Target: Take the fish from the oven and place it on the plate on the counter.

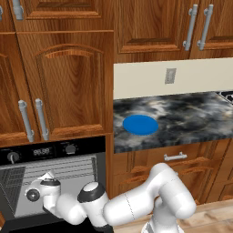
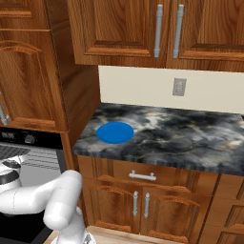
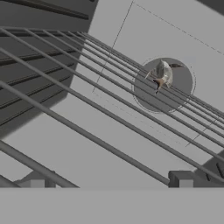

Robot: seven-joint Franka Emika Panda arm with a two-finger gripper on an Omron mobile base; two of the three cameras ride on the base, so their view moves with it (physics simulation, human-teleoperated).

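Observation:
The oven (image 1: 68,150) stands open at the lower left, its grey inside crossed by wire racks (image 3: 87,109). My gripper (image 1: 47,175) reaches into it. In the hand view the gripper (image 3: 109,180) is open, its two dark fingertips (image 3: 181,178) wide apart with nothing between them. Far ahead, a small silvery, brown-tinged shape (image 3: 162,74) rests among the rack wires in front of a round disc on the back wall; it looks like the fish, but it is too small to be sure. The blue plate (image 1: 140,124) lies bare on the dark marbled counter (image 1: 191,118), to the right of the oven.
Wooden cupboards with silver handles (image 1: 32,119) rise above the oven and over the counter. A drawer handle (image 1: 175,157) sits below the counter edge. A wall socket (image 1: 170,76) is behind the plate. A stove corner (image 1: 226,95) shows at the far right.

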